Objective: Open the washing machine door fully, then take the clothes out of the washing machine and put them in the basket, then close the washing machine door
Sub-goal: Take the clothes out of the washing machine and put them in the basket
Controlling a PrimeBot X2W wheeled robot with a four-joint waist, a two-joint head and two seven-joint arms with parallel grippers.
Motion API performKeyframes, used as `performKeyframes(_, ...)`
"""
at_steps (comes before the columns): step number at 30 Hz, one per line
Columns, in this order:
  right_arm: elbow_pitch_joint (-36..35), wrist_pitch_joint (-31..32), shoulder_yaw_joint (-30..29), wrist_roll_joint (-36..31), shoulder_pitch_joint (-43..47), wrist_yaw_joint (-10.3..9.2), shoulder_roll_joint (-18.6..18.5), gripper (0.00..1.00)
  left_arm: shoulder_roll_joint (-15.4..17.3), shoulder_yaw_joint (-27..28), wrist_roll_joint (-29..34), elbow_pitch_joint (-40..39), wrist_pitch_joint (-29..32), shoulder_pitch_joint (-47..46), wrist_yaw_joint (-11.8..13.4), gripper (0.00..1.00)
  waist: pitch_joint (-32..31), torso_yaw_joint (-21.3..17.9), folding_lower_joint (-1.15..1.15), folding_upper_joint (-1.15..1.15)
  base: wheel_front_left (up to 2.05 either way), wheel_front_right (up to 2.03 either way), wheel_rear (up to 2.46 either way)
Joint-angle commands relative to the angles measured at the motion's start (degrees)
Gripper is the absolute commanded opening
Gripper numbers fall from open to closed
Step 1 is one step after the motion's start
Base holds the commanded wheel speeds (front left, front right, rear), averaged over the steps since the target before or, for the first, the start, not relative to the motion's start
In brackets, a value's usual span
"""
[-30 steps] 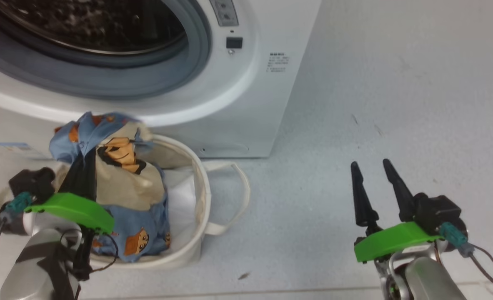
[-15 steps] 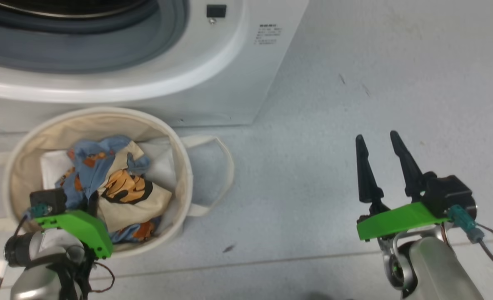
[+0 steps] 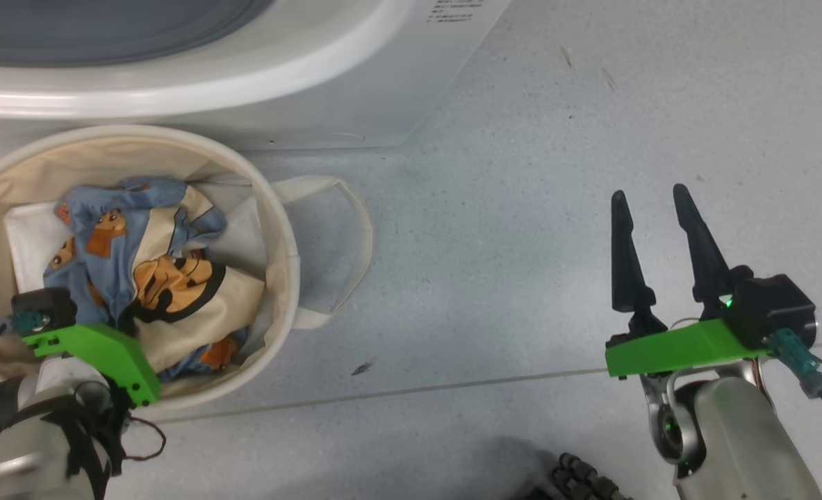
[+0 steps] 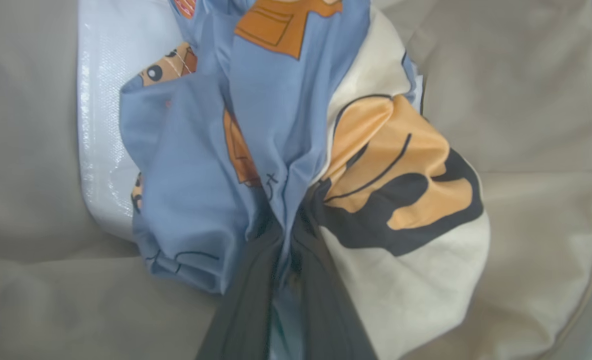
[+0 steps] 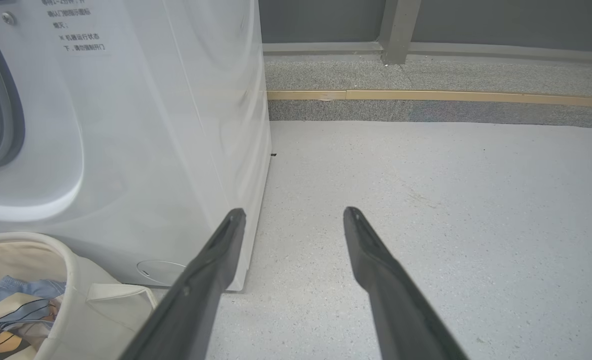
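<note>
The clothes [image 3: 140,271], blue with orange bears and cream patches, lie bunched inside the cream basket [image 3: 282,229] in front of the white washing machine [image 3: 355,83]. My left gripper [image 4: 288,235] reaches down into the basket and is shut on a fold of the clothes [image 4: 275,100]; its dark fingers [image 4: 248,305] pinch the fabric between them. My right gripper [image 3: 650,192] hovers open over bare floor to the right, holding nothing. In the right wrist view my right gripper [image 5: 294,212] points past the machine's corner [image 5: 150,125]. The washing machine door is out of view.
A flat white sheet [image 3: 25,236] lines the basket's bottom under the clothes. A loop handle [image 3: 355,229] sticks out toward the right. Grey speckled floor [image 3: 494,208] stretches between basket and right gripper. A raised kerb [image 5: 426,95] runs along the far wall.
The head camera has tilted down, so the machine has slid up the picture. My left gripper has lowered the clothes from above the rim into the basket. The right gripper stays open.
</note>
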Motion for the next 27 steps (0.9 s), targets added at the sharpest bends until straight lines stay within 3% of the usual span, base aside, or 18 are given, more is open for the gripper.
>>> performKeyframes(1,-1.8,-0.7,0.6,-0.6,0.8,0.05,0.1,1.0,2.4,0.9,0.1,-0.1,-1.5,-0.4,-0.3,0.65,-0.2,0.3,0.0,0.0,0.0,0.0,0.0)
performKeyframes(2,-1.7,-0.7,0.7,-0.6,0.9,0.05,0.2,1.0,2.3,0.9,0.0,0.0,-2.1,-0.4,-0.3,0.98,-0.5,0.5,0.0,0.0,0.0,0.0,0.0)
performKeyframes(3,-1.6,-0.7,0.7,-0.6,0.8,0.05,0.2,1.0,2.2,1.1,-0.2,0.0,-3.0,-0.5,-0.2,1.0,-0.9,0.6,0.0,0.0,0.0,0.0,0.0)
performKeyframes(12,1.3,-0.7,2.5,0.9,-0.4,0.05,0.3,1.0,1.8,-0.2,0.9,0.0,-9.3,0.2,0.1,1.0,-7.9,3.1,0.0,0.0,0.0,0.0,0.0)
performKeyframes(18,4.2,-0.7,4.9,2.4,-0.3,0.05,0.2,1.0,2.3,0.9,0.3,-2.8,-10.2,2.1,-0.1,1.0,-14.0,4.8,0.0,0.0,0.0,0.0,0.0)
performKeyframes(27,8.2,-0.7,7.7,5.1,2.7,0.05,-1.2,1.0,4.8,8.0,4.6,-20.0,-10.3,11.3,0.2,1.0,-25.0,7.5,0.0,0.0,0.0,0.0,0.0)
